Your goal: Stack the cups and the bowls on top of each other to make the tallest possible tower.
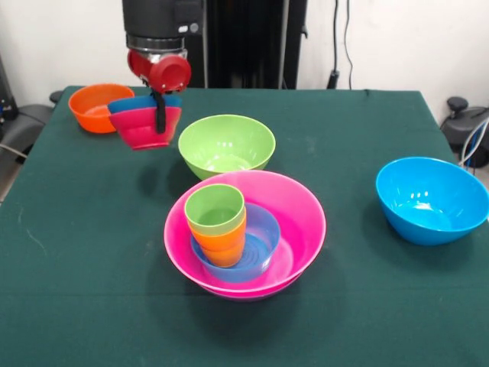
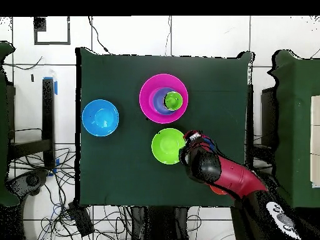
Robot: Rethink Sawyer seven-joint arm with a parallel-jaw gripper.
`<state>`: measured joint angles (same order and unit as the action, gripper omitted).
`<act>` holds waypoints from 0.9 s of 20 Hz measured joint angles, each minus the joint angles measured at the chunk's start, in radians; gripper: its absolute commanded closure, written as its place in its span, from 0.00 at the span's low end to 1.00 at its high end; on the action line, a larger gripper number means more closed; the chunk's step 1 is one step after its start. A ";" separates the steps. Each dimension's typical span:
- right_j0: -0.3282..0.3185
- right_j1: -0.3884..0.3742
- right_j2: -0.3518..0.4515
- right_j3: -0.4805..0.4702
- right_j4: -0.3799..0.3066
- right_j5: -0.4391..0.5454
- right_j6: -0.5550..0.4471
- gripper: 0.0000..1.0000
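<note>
My gripper (image 1: 160, 121) is shut on the rim of a small red bowl (image 1: 141, 130) with a dark-blue bowl (image 1: 134, 102) nested in it, held above the table at the back left. The tower stands mid-table: a wide pink bowl (image 1: 302, 222) holds a light-blue bowl (image 1: 263, 229), an orange cup (image 1: 223, 248) and a light green cup (image 1: 215, 206) nested in it. The purple bowl is hidden under the pink one. In the overhead view my arm (image 2: 219, 172) covers the gripper, beside the lime green bowl (image 2: 166, 146).
A small orange bowl (image 1: 92, 107) sits behind the held bowls at the back left corner. The lime green bowl (image 1: 225, 145) stands just behind the tower. A large sky-blue bowl (image 1: 432, 199) sits alone at the right.
</note>
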<state>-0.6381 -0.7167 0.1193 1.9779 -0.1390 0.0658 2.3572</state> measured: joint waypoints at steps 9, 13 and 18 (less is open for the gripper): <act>0.030 -0.069 0.000 0.000 0.004 0.061 0.000 1.00; 0.054 -0.096 0.000 -0.004 0.007 0.121 0.000 1.00; 0.083 -0.099 0.000 -0.018 0.012 0.161 0.000 1.00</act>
<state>-0.5555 -0.8155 0.1192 1.9596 -0.1270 0.2264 2.3572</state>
